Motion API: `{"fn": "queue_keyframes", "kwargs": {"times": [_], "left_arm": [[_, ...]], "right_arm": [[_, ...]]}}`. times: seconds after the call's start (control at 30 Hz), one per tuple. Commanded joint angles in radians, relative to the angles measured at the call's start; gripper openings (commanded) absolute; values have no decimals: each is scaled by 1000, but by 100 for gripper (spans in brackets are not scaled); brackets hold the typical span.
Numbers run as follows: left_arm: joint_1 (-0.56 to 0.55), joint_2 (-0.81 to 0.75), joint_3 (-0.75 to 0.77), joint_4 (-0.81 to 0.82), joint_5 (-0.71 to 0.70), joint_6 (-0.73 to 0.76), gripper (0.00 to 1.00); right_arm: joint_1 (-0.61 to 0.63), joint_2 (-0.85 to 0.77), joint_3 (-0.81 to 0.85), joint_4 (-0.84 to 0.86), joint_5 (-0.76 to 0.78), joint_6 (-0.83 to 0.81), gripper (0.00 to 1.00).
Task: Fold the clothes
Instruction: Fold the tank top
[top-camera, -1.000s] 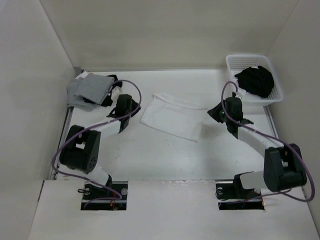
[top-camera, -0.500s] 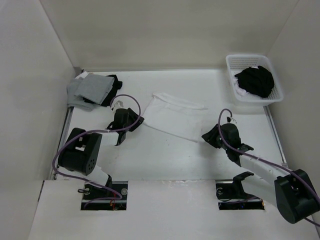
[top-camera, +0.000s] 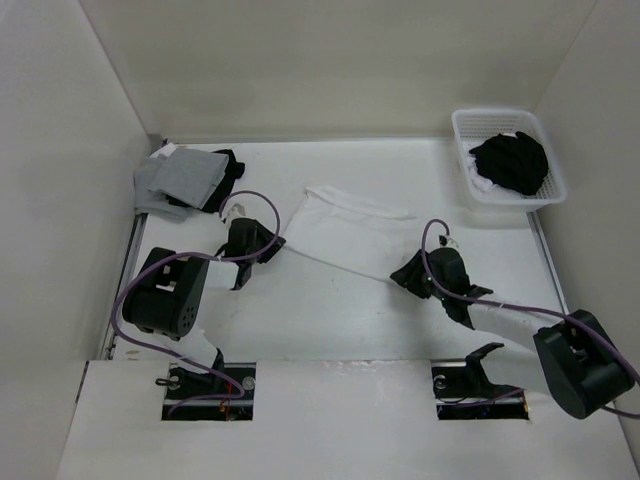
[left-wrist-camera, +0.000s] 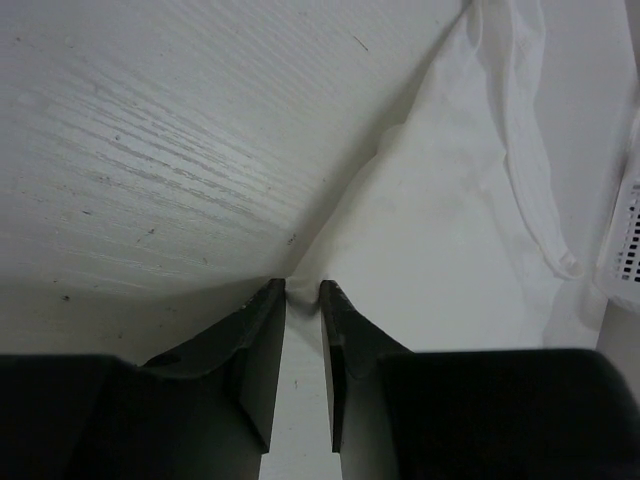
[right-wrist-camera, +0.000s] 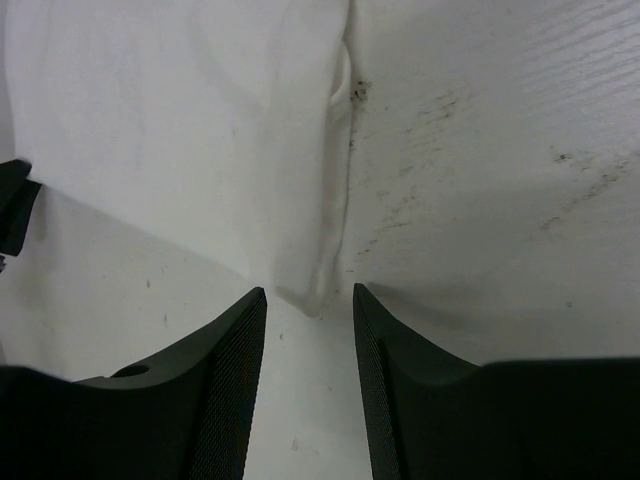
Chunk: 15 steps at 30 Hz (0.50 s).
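The thin white sleeveless tank top (top-camera: 345, 230) lies mid-table. The left gripper (left-wrist-camera: 302, 292) pinches its near-left corner between narrowly parted fingers; the right gripper (right-wrist-camera: 308, 300), spread, straddles its near-right corner, contact unclear.

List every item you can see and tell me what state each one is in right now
Thin white tank top: flat on the table, partly folded, near corners at the two grippers.
Left gripper: jaws narrowed on the top's corner.
Right gripper: jaws open, astride the top's other corner.
White plastic basket: upright, holding a black garment bundle.
Black garment bundle: crumpled.
Grey and black garment stack: folded, at the far left.
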Motion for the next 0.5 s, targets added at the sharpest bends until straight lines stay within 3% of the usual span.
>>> {"fn": "queue_keyframes", "kwargs": {"times": [0.0,0.23,0.47], "left_arm": [[13,0,10,16,3,-7,18],[14,0,6,11,-3,-16,10],[14,-23,3,11,-8,-15,6]], "right_arm": [[17,10,16,86,2,23,45],[17,74,29,114,-1,31,42],[5,111,57,114,-14,31,16]]}}
